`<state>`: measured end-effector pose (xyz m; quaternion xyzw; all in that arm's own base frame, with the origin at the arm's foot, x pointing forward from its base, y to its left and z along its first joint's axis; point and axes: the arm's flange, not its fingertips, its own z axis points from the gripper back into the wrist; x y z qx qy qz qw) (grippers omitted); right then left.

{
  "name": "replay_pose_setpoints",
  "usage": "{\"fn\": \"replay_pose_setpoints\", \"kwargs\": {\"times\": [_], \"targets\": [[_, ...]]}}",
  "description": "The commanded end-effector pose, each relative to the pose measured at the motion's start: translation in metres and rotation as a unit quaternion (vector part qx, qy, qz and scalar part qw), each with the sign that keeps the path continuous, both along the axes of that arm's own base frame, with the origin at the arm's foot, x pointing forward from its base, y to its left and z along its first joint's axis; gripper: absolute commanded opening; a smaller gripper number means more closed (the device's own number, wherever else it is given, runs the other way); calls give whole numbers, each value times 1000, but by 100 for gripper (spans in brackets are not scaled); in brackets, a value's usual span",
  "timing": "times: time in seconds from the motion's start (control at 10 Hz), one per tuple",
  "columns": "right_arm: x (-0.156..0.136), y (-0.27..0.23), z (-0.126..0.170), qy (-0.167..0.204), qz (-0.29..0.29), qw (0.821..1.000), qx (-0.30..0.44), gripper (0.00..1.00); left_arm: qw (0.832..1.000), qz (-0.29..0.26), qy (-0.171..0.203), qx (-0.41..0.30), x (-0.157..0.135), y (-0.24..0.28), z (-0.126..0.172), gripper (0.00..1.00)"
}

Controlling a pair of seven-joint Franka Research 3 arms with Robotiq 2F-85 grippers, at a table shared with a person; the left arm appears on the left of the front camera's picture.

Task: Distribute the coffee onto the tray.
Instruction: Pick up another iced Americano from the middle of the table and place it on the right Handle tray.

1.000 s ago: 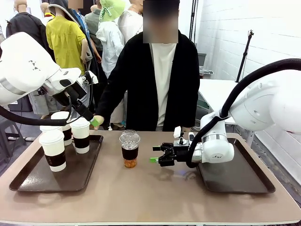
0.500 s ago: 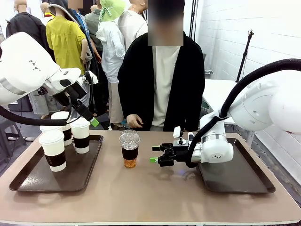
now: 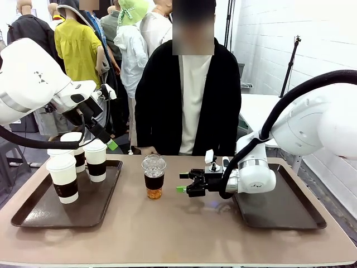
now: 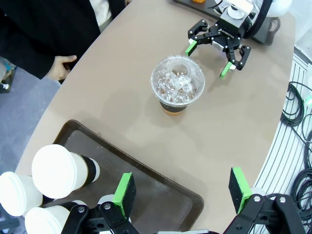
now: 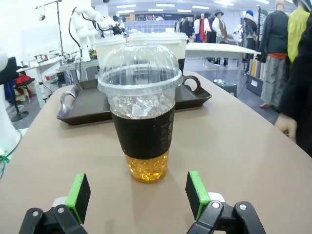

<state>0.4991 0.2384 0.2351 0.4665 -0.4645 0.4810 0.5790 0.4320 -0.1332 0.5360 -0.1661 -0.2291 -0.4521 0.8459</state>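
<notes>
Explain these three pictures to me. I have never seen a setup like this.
Two white robot arms share a table with a person standing opposite. One picture looks across the table; the other two come from cameras on each arm's wrist. The right gripper is open, its green-tipped fingers aimed at a clear dome-lidded cup of brown drink, holding nothing. The left gripper hangs open above the left tray, which carries white paper cups. The right tray sits beneath the right arm.

The person's hand (image 4: 62,67) has dropped from near the left claw (image 3: 109,143) to the surface's far edge; the right claw (image 3: 182,182) edged slightly toward the cup (image 3: 153,177).
</notes>
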Motion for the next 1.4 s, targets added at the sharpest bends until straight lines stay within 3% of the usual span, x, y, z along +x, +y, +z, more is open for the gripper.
{"fn": "replay_pose_setpoints", "kwargs": {"times": [0.0, 1.3], "targets": [[11, 15, -5, 9, 16, 1000, 16, 100, 1000, -6, 2, -5, 0, 3, 0, 100], [36, 65, -10, 10, 73, 997, 14, 100, 1000, -6, 2, -5, 0, 3, 0, 100]]}}
